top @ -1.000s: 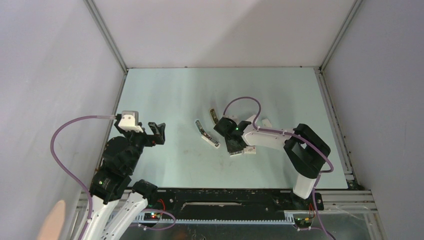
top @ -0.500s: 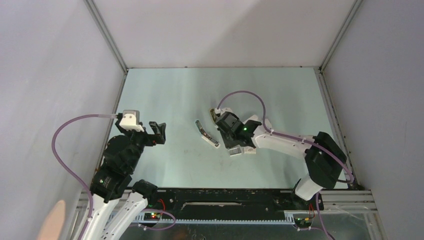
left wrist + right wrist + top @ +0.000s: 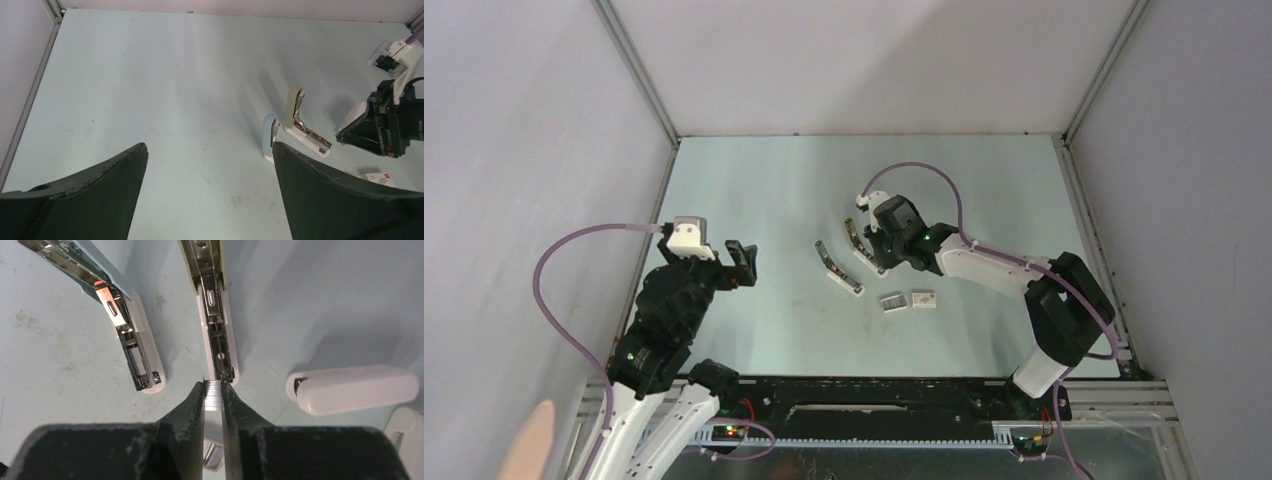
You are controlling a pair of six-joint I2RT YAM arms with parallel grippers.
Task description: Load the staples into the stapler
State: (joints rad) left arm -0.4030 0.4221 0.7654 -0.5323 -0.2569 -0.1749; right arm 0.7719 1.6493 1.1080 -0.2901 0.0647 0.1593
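Observation:
My right gripper (image 3: 213, 385) is shut on a short silver strip of staples (image 3: 213, 398). The strip's front end sits right at the near end of the open metal channel of the beige stapler (image 3: 214, 325). From above, the right gripper (image 3: 868, 250) hovers over that stapler (image 3: 854, 236). A greyish striped block of staples (image 3: 892, 301) lies on the table in front of it. My left gripper (image 3: 208, 146) hangs open and empty at the left (image 3: 740, 262), well away from the stapler (image 3: 302, 125).
A second open stapler, light blue (image 3: 836, 270) (image 3: 127, 340) (image 3: 270, 136), lies left of the beige one. A small white box (image 3: 923, 299) (image 3: 378, 178) sits beside the staple block. A white rounded object (image 3: 352, 388) lies right of my right fingers. Grey walls enclose the table.
My right gripper has left the staple block and white box and moved toward the back left, to the beige stapler, with a strip of staples. The left arm has barely moved.

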